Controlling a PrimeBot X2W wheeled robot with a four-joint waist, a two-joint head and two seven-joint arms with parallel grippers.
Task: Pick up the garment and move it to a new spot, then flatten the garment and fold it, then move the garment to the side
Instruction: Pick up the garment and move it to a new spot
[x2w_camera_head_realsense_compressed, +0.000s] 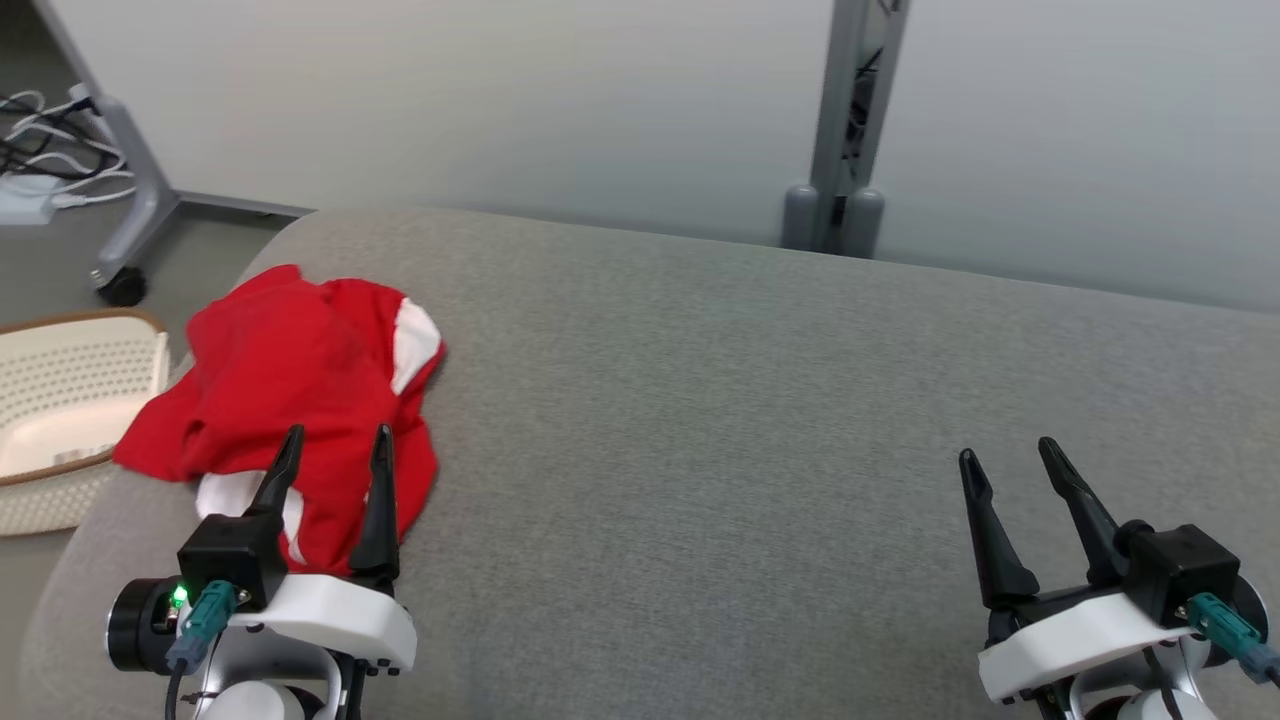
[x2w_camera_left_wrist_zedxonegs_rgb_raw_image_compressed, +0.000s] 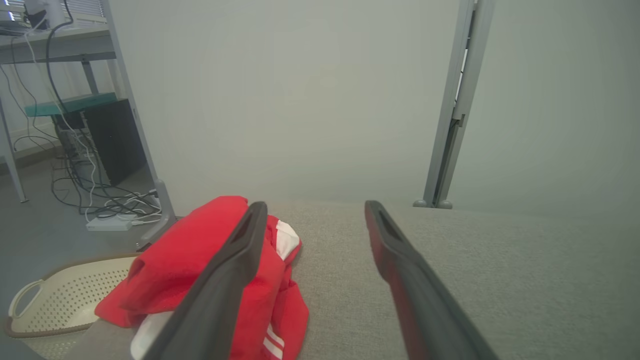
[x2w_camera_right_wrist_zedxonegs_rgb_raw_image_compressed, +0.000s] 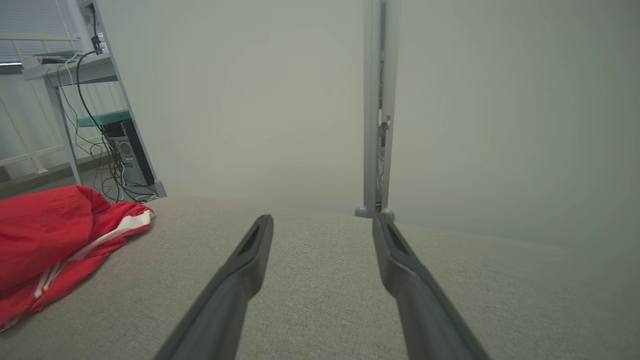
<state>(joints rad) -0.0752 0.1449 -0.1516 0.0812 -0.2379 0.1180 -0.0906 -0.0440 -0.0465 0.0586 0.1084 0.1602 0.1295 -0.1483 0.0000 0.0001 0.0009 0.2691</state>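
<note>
By red garment (x2w_camera_head_realsense_compressed: 290, 390), left hand (x2w_camera_head_realsense_compressed: 338, 433) pointing forward, wide, empty, right hand (x2w_camera_head_realsense_compressed: 1007, 451) wide over grey cushion (x2w_camera_head_realsense_compressed: 700, 400)

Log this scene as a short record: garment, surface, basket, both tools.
garment: crumpled red cloth garment with white stripes, unfolded, on the surface's left end
surface: grey woven fabric cushion
basket: cream perforated plastic basket, beside the left end
left tool: open, at garment's near edge, gripping nothing
right tool: open, over bare cushion, apart from garment

We find the grey padded surface (x2w_camera_head_realsense_compressed: 750, 420) open from twelve to three o'clock. The red garment (x2w_camera_head_realsense_compressed: 270, 380) blocks ten, with the basket (x2w_camera_head_realsense_compressed: 60, 370) beyond it at nine.
</note>
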